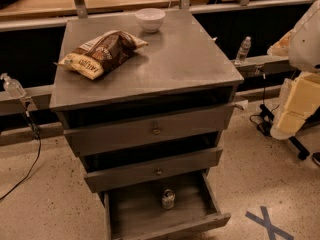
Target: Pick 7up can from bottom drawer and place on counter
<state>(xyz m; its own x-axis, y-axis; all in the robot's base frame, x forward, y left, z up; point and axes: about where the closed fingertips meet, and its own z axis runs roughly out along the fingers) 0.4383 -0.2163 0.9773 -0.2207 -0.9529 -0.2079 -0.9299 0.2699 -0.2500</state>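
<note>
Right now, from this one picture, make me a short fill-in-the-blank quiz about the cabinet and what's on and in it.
The 7up can stands upright in the ____ drawer.
The counter holds a white bowl and a chip bag, ____ things in all.
The robot's tool shows at the picture's ____ edge.
Missing words: bottom; two; right.

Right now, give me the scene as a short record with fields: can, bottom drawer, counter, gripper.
7up can: upright, near the middle of the bottom drawer
bottom drawer: pulled open
counter: holds a chip bag and a white bowl
gripper: in view, at the right edge
</note>
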